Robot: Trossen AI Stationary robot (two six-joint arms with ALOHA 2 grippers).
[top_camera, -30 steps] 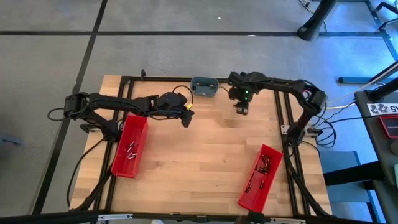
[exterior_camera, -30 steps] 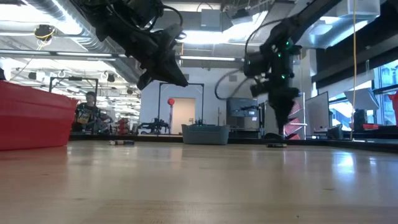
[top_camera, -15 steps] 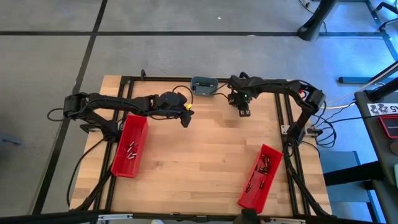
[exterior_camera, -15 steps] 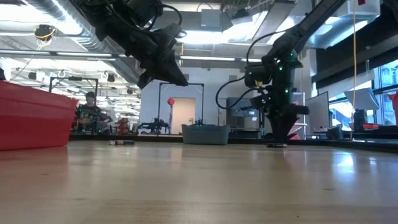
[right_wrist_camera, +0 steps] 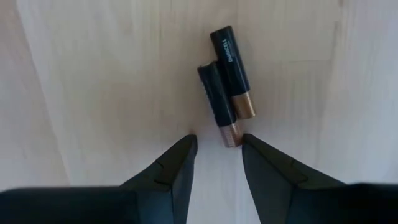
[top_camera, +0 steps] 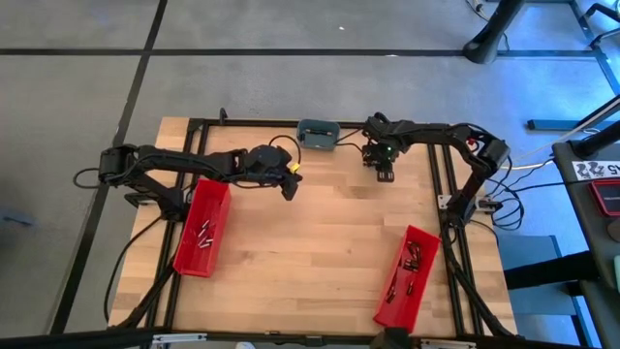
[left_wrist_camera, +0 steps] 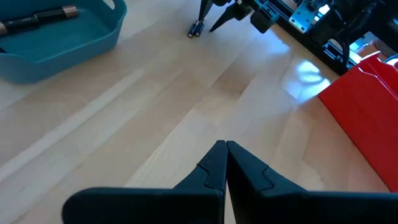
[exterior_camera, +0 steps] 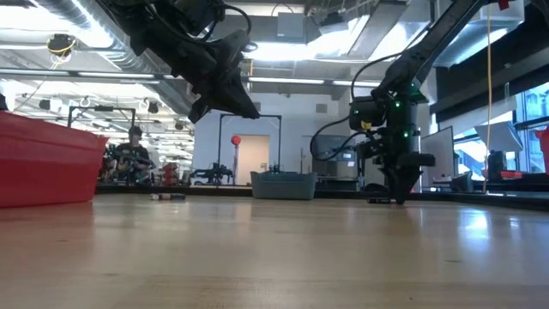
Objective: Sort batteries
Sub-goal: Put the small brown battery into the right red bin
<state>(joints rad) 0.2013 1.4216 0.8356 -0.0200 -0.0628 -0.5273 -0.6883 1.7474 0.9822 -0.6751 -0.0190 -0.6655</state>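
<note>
right gripper point(right_wrist_camera: 216, 146): hovering fingers spread, empty, at the table's far edge beside the grey-blue dish point(top_camera: 317, 135) | target: two batteries point(right_wrist_camera: 226, 84) lying touching side by side on the wood, just ahead of its fingertips, long axes pointing away from gripper | left gripper point(left_wrist_camera: 225, 149): waiting mid-table, pressed together, farther off

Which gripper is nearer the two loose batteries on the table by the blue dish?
Right. The right gripper hangs open directly over the two batteries. The left gripper, shut, hovers well away, on the blue dish's other side.
</note>
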